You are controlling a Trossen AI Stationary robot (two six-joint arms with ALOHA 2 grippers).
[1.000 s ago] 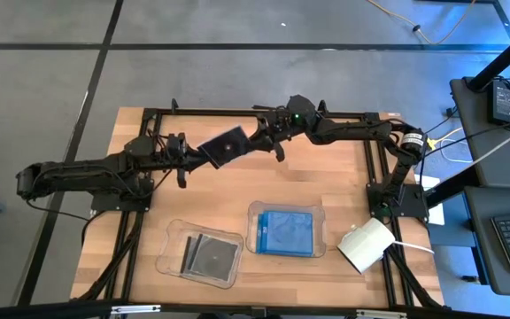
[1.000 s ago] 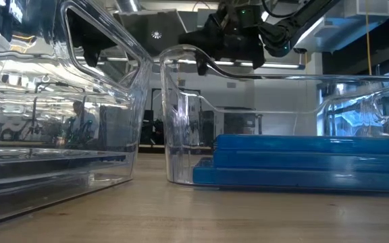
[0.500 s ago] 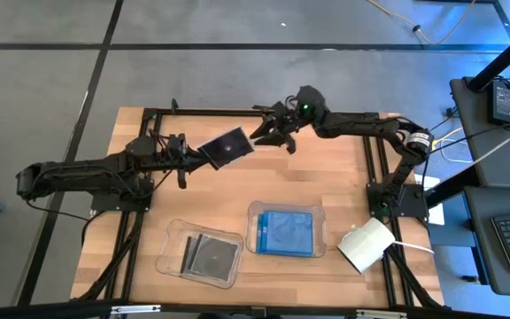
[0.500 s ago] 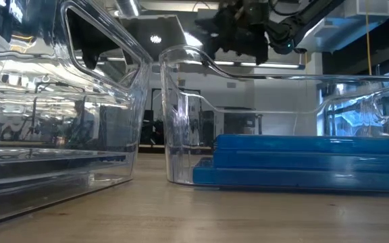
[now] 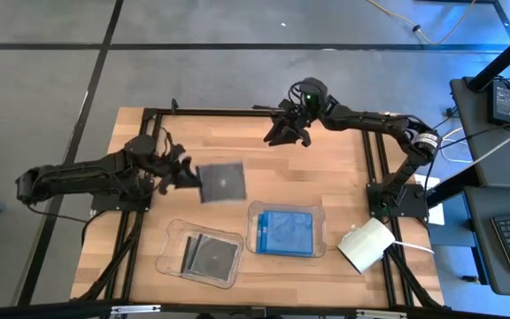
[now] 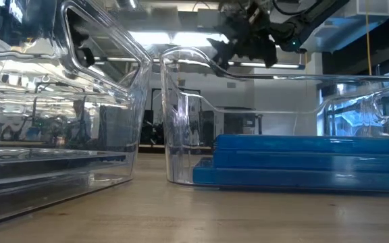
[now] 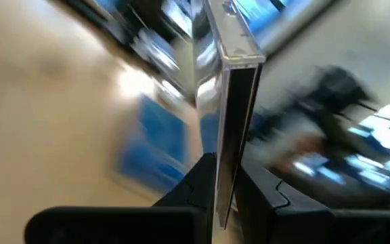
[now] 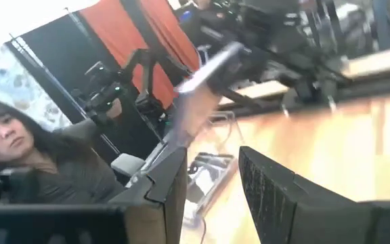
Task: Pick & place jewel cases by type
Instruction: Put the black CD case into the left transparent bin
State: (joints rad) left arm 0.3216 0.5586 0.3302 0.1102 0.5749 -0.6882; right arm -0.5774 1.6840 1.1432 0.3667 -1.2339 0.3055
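My left gripper [image 5: 195,180] is shut on a dark jewel case [image 5: 222,182] above the table's middle, just far of the left clear tray [image 5: 173,241]. That tray holds dark cases [image 5: 211,257]. The right clear tray [image 5: 255,213] holds a stack of blue cases [image 5: 286,232], also seen in the low view [image 6: 302,158]. My right gripper [image 5: 284,135] hangs open and holds nothing, high over the far side of the table, well clear of the held case. In the right wrist view the held case [image 8: 205,71] shows far off beyond the open fingers. My left gripper pinches the dark jewel case by its left edge [image 7: 229,163] between its two fingers [image 7: 198,186], which come level from the table's left. The case is lifted clear of the table. From above it shows its broad face; the left wrist view shows it edge-on.
A white box [image 5: 366,245] sits at the near right corner with a cable. The arms' frames run along the table's left and right edges. Bare wood lies between the trays and the far edge. A person [image 8: 19,163] shows in the room beyond the table.
My right gripper has drawn away from the case toward the table's far right and stands open. My left gripper has carried the case toward the near edge and turned it, so its broad face now shows squarely from above, close to the left tray.
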